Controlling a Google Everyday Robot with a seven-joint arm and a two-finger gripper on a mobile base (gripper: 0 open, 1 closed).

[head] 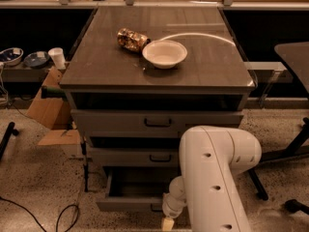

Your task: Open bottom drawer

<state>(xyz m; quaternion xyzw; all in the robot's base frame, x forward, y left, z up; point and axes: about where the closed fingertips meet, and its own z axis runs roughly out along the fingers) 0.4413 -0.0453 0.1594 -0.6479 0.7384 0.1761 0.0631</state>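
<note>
**Three drawers, the lowest one standing out**

Three grey drawers sit stacked in the cabinet (217, 66). The top drawer (111, 122) and the middle drawer (120, 156) are both flush with their black handles showing. The bottom drawer (123, 205) sits at floor level and is pulled forward, so its dark inside shows behind the grey front.

The gripper (167, 223) is low at the picture's bottom edge, just in front of that drawer's front panel and close to what seems to be its small black handle (155, 208). The white arm (217, 178) bends down over the right part of the lower drawers and hides much of the gripper. It is open and does not grasp the handle.

On the cabinet top a white bowl (164, 53) stands near the middle. A crumpled snack bag (131, 38) lies just beside it, to its left and further back.

Left of the cabinet a cardboard box (48, 110) leans on the floor. A white cup (57, 58) stands on a low shelf above it. A dark cable (67, 216) loops across the speckled floor.
</note>
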